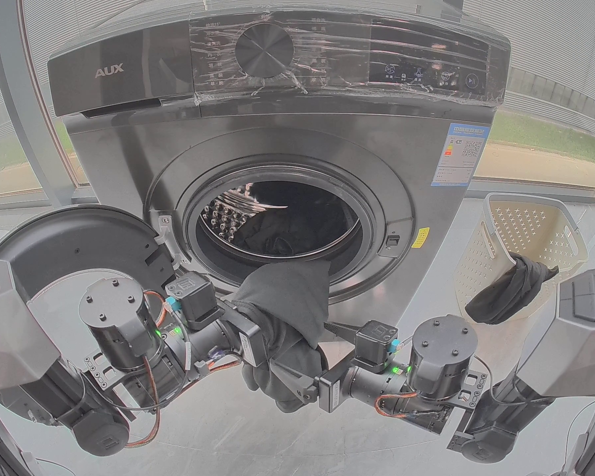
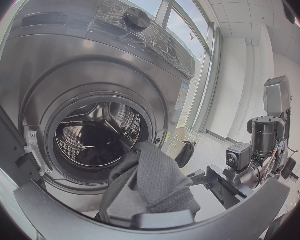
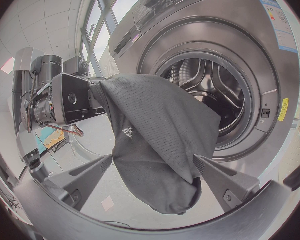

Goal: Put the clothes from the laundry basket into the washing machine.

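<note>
The washing machine (image 1: pixel 403 166) stands with its round door (image 1: pixel 79 246) swung open to the left; dark clothes (image 1: pixel 291 229) lie inside the drum (image 2: pixel 100 134). A dark grey mesh garment (image 1: pixel 294 299) hangs just below the drum opening, its top edge at the rim. My left gripper (image 1: pixel 261 342) is shut on it, fingers buried in the cloth (image 2: pixel 156 180). My right gripper (image 3: pixel 151 158) is open, its fingers (image 3: pixel 216 174) spread wide on either side of the hanging garment (image 3: pixel 156 127). The white laundry basket (image 1: pixel 542 233) stands at the right with another dark garment (image 1: pixel 509 292) draped over its rim.
The open door sits close to my left arm. Grey floor (image 1: pixel 244 431) lies below both arms. Windows and a wall rise behind the machine. The basket (image 2: pixel 180 137) stands a little to the right of the machine.
</note>
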